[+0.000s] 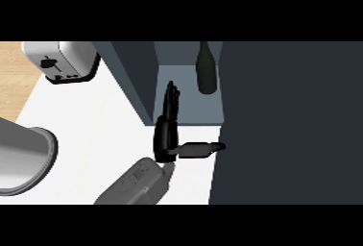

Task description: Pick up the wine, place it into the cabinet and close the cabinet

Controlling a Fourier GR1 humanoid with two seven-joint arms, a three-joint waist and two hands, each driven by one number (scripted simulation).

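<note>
1. Wine bottle (206, 67) was recorded standing inside the cabinet (190, 98), towards its back.
2. Hand (166, 137) was noted at the cabinet's mouth, fingers straight, nothing held.
3. Placing was judged done; closing the cabinet remained.

The white worktop (89, 127) carries a toaster (61, 60) upper left, a grey pot (22, 153) at left, and the cabinet (284, 120) at right.
</note>
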